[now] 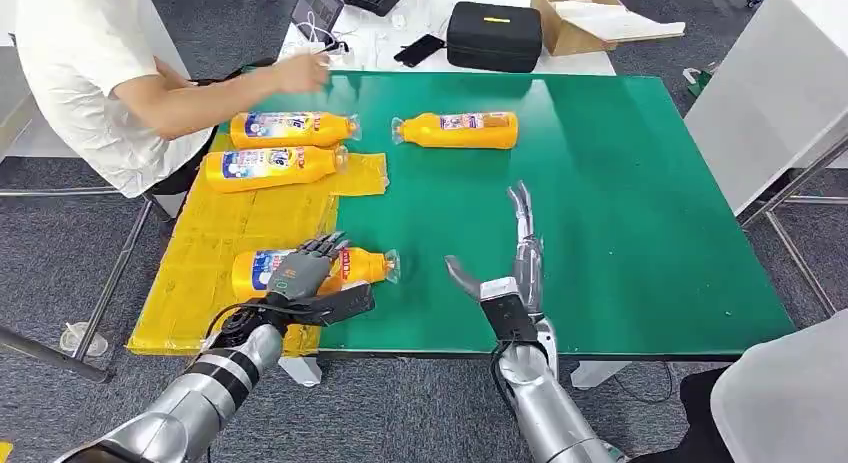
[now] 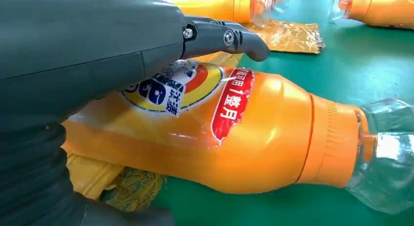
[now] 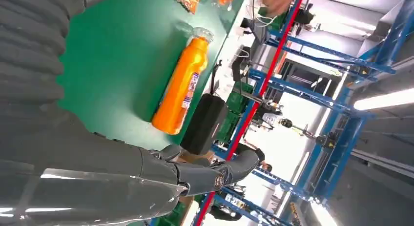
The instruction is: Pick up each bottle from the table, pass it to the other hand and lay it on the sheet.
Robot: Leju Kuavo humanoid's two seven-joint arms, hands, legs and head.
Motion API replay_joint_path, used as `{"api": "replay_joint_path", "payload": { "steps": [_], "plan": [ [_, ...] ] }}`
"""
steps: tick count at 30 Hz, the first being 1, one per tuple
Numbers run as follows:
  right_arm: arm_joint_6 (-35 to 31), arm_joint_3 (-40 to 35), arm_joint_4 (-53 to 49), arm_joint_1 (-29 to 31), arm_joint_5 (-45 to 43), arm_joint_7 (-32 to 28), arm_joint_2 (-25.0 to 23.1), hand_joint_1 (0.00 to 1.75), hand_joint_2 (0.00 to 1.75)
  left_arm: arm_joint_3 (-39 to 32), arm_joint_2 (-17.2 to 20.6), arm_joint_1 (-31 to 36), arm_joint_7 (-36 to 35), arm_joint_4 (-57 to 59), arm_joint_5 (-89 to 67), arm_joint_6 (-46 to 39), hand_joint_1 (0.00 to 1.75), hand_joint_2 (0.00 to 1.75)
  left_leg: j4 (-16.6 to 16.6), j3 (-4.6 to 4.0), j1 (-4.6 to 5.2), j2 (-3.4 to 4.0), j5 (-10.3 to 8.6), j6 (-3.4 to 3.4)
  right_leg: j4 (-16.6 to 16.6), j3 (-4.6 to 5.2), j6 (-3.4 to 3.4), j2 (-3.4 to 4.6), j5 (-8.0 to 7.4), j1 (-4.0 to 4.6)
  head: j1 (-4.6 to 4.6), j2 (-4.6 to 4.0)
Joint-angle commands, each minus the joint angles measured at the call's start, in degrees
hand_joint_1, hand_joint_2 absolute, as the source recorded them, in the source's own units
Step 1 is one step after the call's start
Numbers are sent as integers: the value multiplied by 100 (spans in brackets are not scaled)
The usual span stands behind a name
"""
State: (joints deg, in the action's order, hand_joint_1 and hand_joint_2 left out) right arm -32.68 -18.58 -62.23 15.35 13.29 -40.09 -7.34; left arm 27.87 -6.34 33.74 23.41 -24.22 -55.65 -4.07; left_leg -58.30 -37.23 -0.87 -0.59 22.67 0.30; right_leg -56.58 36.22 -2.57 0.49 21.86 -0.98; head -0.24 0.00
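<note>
— What surface is seen, and what is laid on it?

— A green table [image 1: 620, 233] is seen on grey carpet, with a yellow sheet [image 1: 230, 243] spread over its left edge. Two orange bottles [image 1: 272, 167] are laid side by side on the sheet near the far left corner, caps turned toward the table's middle. A fourth bottle [image 1: 458, 129] is laid on bare green near the far edge, just clear of the sheet, cap toward the left.

— And the bottle being handled?

— A third bottle [image 1: 262, 268] is lying on its side at the near left corner, its body on the sheet and its clear cap [image 2: 385, 153] over the green. The left hand [image 1: 305, 278] is laid over its labelled body, fingers draped across the top and thumb low on the near side; it is not gripped.

— The other hand?

— The right hand [image 1: 515, 268] is held over the near edge around the table's middle, fingers stretched straight and thumb spread; nothing is held in it.

— Anything else?

— A person in a white shirt is seated at the far left corner, one hand [image 1: 300, 73] stretched over the far edge. A black case [image 1: 493, 35] and a cardboard box [image 1: 575, 15] are set on a white table beyond.
</note>
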Motion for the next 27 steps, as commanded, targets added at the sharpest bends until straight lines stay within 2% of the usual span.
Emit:
{"api": "replay_joint_path", "payload": {
  "steps": [1,3,4,5,7,11,12,14,18,22,23,25,26,27],
  "plan": [
    [-117,-124,291,171,-61,9,132,0,175,-53,-20,-164,482,-180,494,-286,0,175,3,29,0,17,12,4,5,-25,11,8,7,4,0,0],
    [-193,-94,184,66,-65,9,198,0,175,-149,-105,-503,919,-1083,1073,-184,0,175,2,24,0,5,10,5,4,-23,9,-4,9,3,-2,0],
    [-215,-49,144,12,-55,9,216,0,175,-22,-40,-778,903,-1865,1400,14,0,175,3,29,1,3,13,6,6,-29,10,-7,12,4,-2,0],
    [-229,-29,138,-1,-51,9,223,0,175,35,-19,-877,920,-2135,1475,27,0,175,1,20,2,-5,10,6,3,-21,8,-14,13,2,0,0],
    [-256,35,52,-93,-37,9,263,0,175,389,228,-1261,835,-3388,1898,98,0,175,-2,10,0,-3,9,5,2,-8,6,-10,11,3,0,0],
    [-330,137,-92,-213,26,9,278,0,175,674,335,-1738,795,-4660,2561,1,0,175,-7,24,0,11,27,4,-4,-20,13,-1,21,4,0,0],
    [-330,137,-92,-213,26,9,278,0,175,674,335,-1738,795,-4660,2561,1,0,175,-3,3,1,4,14,0,-2,0,7,-5,11,2,0,0],
    [-352,139,-106,-237,77,9,293,0,175,845,380,-1854,835,-4978,2729,-61,0,175,-6,28,0,8,29,0,-5,-24,16,-6,25,5,0,2],
    [-404,132,-105,-239,114,9,293,0,175,856,359,-1896,857,-5085,2753,-266,0,175,-3,13,0,11,20,1,0,-8,11,1,13,4,0,0],
    [-498,121,-79,-230,178,9,305,0,175,856,318,-1862,817,-5064,2663,-806,0,175,0,12,0,10,16,0,3,-7,11,0,10,4,-2,0],
    [-627,106,10,-210,346,9,331,0,175,879,310,-1887,813,-5103,2748,-822,0,175,-4,20,-2,12,21,2,1,-16,14,-1,15,7,0,0],
    [-732,698,387,-155,1709,9,189,0,175,858,215,-2055,784,-5254,3235,-587,0,175,-1,22,1,10,20,2,1,-17,13,-3,15,4,-2,0],
    [-732,834,776,-26,2330,220,223,0,175,735,32,-2264,619,-5347,3778,-340,0,175,5,14,1,3,13,1,7,-10,7,-5,9,2,-2,0],
    [-732,917,872,19,2580,306,299,0,175,749,-85,-2407,476,-5391,4025,-230,0,175,5,23,0,2,16,2,9,-21,9,-8,14,4,0,2]
  ]
}}
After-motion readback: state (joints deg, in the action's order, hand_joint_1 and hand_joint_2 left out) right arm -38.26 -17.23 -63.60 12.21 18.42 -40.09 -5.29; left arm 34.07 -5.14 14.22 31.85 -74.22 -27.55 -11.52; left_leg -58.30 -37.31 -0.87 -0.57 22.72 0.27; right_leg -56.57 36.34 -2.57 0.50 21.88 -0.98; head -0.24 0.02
